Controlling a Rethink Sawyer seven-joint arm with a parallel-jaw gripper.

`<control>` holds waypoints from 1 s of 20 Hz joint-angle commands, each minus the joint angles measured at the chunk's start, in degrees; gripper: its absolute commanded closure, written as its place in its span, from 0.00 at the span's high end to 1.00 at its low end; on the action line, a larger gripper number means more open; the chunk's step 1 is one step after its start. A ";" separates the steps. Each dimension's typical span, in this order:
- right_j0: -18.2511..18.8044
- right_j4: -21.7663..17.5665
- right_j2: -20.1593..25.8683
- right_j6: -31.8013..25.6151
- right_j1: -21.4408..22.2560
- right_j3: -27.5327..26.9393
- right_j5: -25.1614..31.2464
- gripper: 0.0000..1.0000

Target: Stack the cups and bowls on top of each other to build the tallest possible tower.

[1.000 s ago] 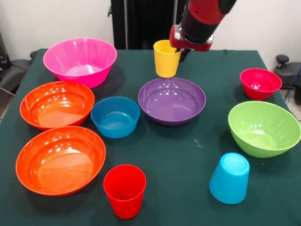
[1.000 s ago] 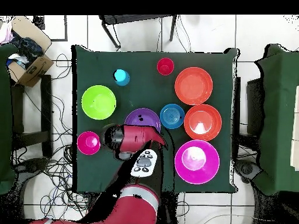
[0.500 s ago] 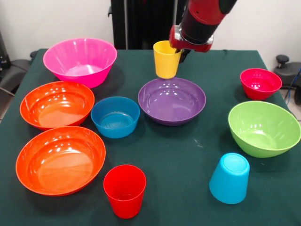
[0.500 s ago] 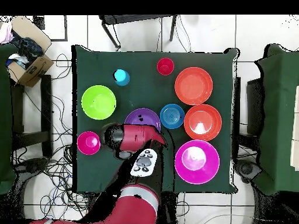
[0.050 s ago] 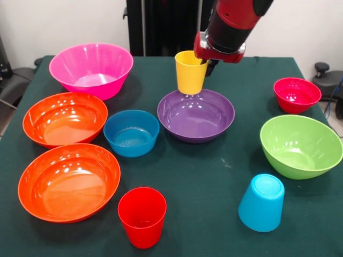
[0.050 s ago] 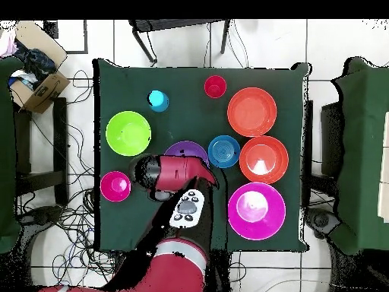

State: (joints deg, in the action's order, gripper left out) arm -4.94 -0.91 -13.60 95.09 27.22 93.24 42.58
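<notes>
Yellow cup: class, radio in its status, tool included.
Tool shut on yellow cup. Cup upright, at purple bowl's far rim. No tower yet. Nothing blocking.

Yellow cup (image 5: 189, 72) upright above purple bowl (image 5: 196, 114) rim, unstacked

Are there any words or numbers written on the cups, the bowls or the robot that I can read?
None can be read.
The yellow cup, red cup and light blue cup: plain, no writing.
The purple bowl and the other bowls: plain, no writing.
The robot arm: a pale panel with dark spots, too small to read.
The cardboard box beside the table: contents too small to read.
</notes>
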 commanded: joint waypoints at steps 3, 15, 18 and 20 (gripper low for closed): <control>0.80 0.78 6.70 6.49 -2.34 -4.67 -3.54 0.00; 0.77 1.24 6.92 8.28 -6.00 -5.92 -9.32 0.00; 0.82 1.47 7.02 8.50 -6.11 -5.43 -10.47 0.00; 0.93 1.65 7.15 8.44 -6.00 -5.20 -10.83 0.00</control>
State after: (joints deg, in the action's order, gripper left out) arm -4.65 -0.91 -13.26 95.09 22.93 90.54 36.93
